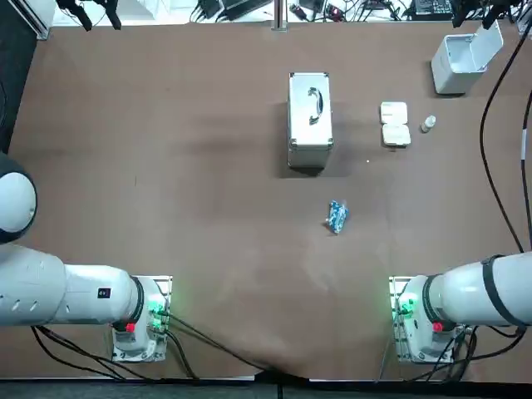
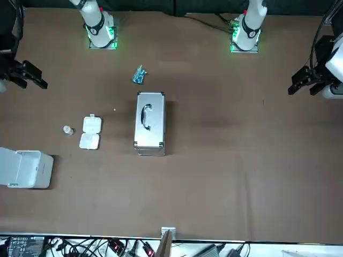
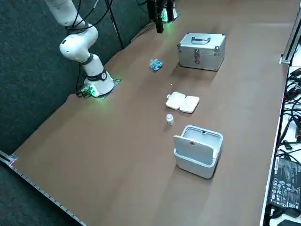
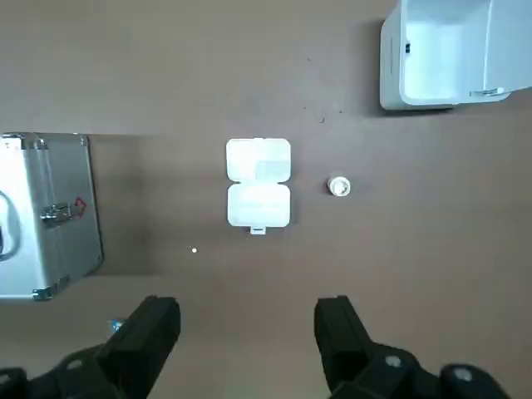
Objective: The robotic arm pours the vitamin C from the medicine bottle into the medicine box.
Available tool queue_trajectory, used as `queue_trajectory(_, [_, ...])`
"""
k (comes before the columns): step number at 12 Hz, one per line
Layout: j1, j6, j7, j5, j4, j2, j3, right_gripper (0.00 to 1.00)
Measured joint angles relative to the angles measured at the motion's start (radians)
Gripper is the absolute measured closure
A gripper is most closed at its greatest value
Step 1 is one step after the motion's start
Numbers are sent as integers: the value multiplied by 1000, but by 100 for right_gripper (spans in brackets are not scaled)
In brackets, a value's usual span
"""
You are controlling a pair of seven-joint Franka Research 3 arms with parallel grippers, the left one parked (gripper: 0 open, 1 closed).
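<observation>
Looking down from overhead, I counted one small medicine bottle (image 1: 428, 124) standing just beside one open white medicine box (image 1: 395, 125), with one silver case (image 1: 310, 120), one blue packet (image 1: 337, 217) and one white bin (image 1: 461, 60) around them. From the front and the right side, nothing touched the bottle. At the wrist, the right gripper (image 4: 247, 312) hung high above the table, fingers spread wide and empty. The pickup was not yet begun, I judged; next it needed to descend and close on the bottle.
</observation>
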Motion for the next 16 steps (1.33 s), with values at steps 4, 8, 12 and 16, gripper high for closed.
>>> queue_trajectory(4, [-6,2,1,-1,1,49,-5,0])
queue_trajectory(8, [-18,17,-14,0,11,59,-12,0])
queue_trajectory(12, [-11,15,-15,-2,26,52,-4,0])
queue_trajectory(16, [-9,15,-16,-34,28,31,-3,0])
